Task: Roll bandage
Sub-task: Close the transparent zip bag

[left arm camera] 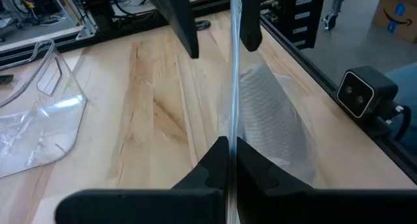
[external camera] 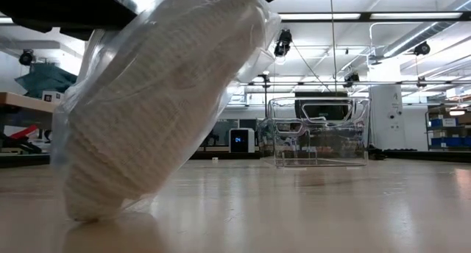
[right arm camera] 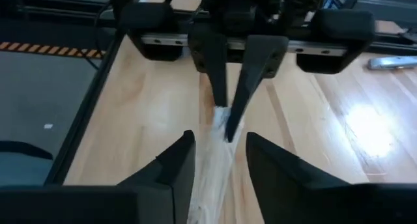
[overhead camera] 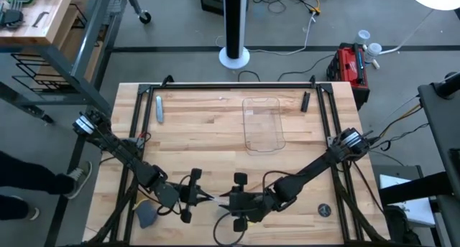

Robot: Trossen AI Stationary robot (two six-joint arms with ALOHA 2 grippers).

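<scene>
jaws of the left gripper (left arm camera: 229, 160) are pressed together on the thin edge of the clear plastic wrapper (left arm camera: 232, 74), which runs taut away from them toward the right gripper (left arm camera: 218, 22). in the right wrist view the right gripper's (right arm camera: 220, 160) own jaws stand parted to a narrow gap, with the wrapper's whitish strip passing between them; whether they actually pinch it i cannot tell. the left gripper (right arm camera: 229, 113) faces it there, tips closed on the film.

the bandage (external camera: 158, 91) is a whitish gauze cylinder inside the wrapper (external camera: 92, 84), hanging just below and between the two sets of jaws, tilted, its lower end touching the surface (external camera: 309, 209). in the left wrist view the bandage (left arm camera: 273, 116) bulges to one side of the stretched film.

judging from this, the step in hand looks like getting the bandage out of its wrapper before any rolling. to do it well, the left jaws should hold only film, not gauze, and the right jaws should close on film on the opposite side of the seam, so that a pull apart opens the wrapper rather than stretching it. keeping the pull level and slow should let the roll rest on the surface instead of dropping or rolling off.

the clear tray (overhead camera: 263, 125) sits well apart, beyond both jaws.
</scene>
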